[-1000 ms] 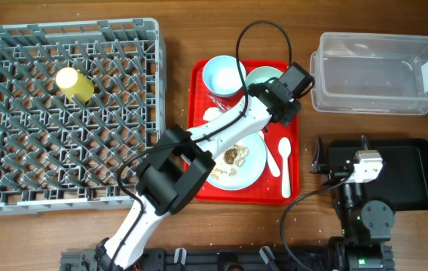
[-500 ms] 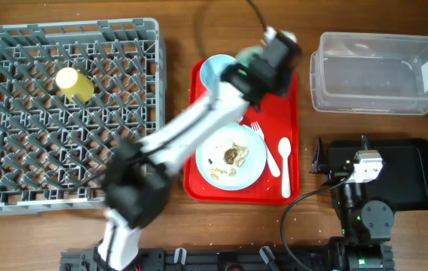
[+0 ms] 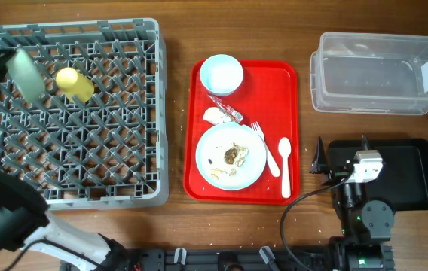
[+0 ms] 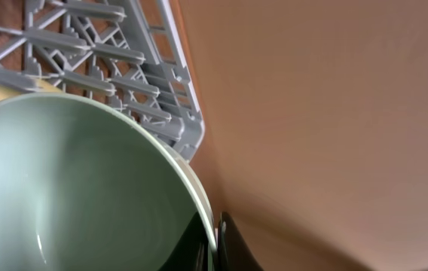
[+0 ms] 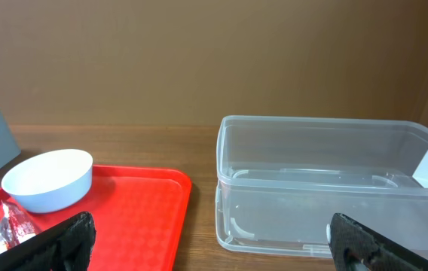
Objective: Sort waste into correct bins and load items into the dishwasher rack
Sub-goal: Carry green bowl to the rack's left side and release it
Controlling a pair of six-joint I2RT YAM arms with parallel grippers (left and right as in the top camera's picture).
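My left gripper [image 4: 215, 245] is shut on the rim of the pale green bowl [image 4: 71, 188]. It holds the bowl, blurred, over the far left corner of the grey dishwasher rack [image 3: 116, 150], beside the yellow cup [image 3: 74, 83]. The bowl also shows in the overhead view [image 3: 25, 75]. On the red tray [image 3: 282, 83] are the light blue bowl [image 3: 221, 74], red wrapper [image 3: 227, 110], white tissue [image 3: 214, 116], pale blue plate [image 3: 253, 162] with food scraps [image 3: 233, 156], fork [image 3: 264, 144] and spoon [image 3: 284, 159]. My right gripper [image 5: 218, 248] is open and empty, near the black tray [image 3: 410, 177].
The clear tub [image 3: 376, 71] with a white label stands at the back right, seemingly empty; it also fills the right of the right wrist view [image 5: 334, 188]. Bare wooden table lies between the rack and the red tray.
My left arm has swung from the red tray across to the rack's far left, carrying the green bowl. The right arm has not moved.
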